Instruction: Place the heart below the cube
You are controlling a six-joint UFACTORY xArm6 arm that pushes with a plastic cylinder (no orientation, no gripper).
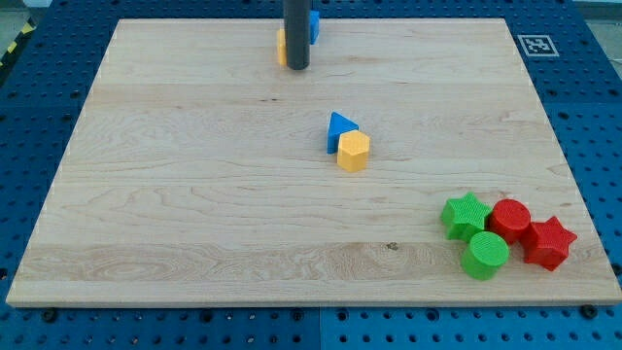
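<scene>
My tip [297, 68] rests on the board near the view's top centre. A yellow block [280, 47] shows just left of the rod and touches it or nearly so; the rod hides most of it and I cannot make out its shape. A blue block [315, 26] shows just right of the rod, also largely hidden, at the board's top edge; it may be the cube. The tip sits just below and between these two blocks.
A blue triangle [339, 128] and a yellow hexagon [354, 152] touch each other at the board's middle. A green star [465, 215], red cylinder [510, 220], red star [549, 243] and green cylinder [484, 255] cluster at the bottom right. The wooden board [175, 194] lies on a blue pegboard.
</scene>
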